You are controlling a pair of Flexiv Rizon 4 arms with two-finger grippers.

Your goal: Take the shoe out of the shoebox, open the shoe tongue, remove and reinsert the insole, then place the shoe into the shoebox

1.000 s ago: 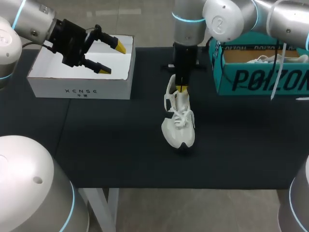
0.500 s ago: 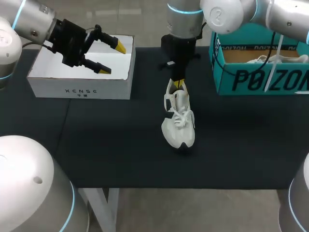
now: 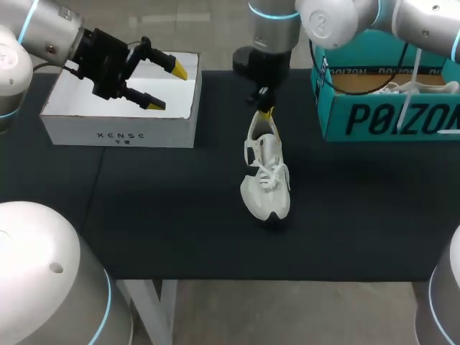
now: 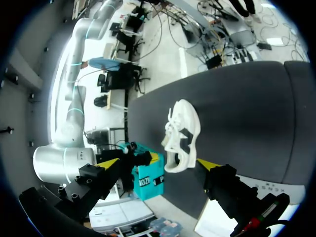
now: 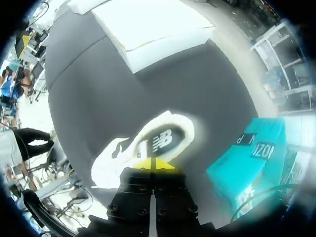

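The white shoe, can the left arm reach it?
Probably yes. The left fingers hang open over the white box, and nothing stands between them and the shoe. Only the right fingers, just above its heel, could crowd it.

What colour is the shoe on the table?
The shoe is white with black side patches, clearest in the left wrist view.

**White sneaker** (image 3: 266, 172) (image 4: 181, 136) (image 5: 148, 148): one, laced, with a dark side marking. It lies at the middle of the bench, heel toward the far edge and toe toward the near edge.

**Teal shoebox** (image 3: 374, 118) (image 5: 247, 163) (image 4: 148, 180): lid off, at the far right corner of the bench. A second white shoe (image 3: 413, 88) lies inside.
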